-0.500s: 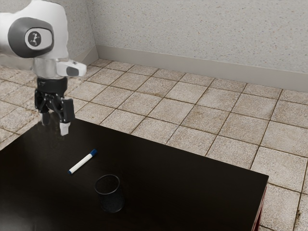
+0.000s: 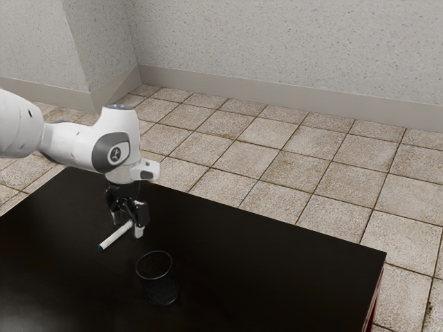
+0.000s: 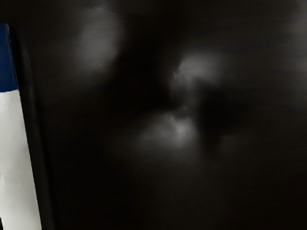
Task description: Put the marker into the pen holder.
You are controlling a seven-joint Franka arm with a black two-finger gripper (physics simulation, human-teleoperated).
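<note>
In the exterior view, left of centre, the gripper point(image 2: 127, 225) stands open, fingers apart, over the end of the marker point(image 2: 113, 238), which lies on the table point(image 2: 291, 277). The pen holder point(image 2: 159, 286) stands upright at lower left. The arm point(image 2: 79, 146) bears a dark round emblem, too small to read.

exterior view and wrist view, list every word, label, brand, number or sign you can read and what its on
No words, brands or numbers can be read.
Arm: a small dark emblem on a joint cover, too small to read as any letters.
Marker: no lettering visible.
Pen holder: no lettering visible.
</note>
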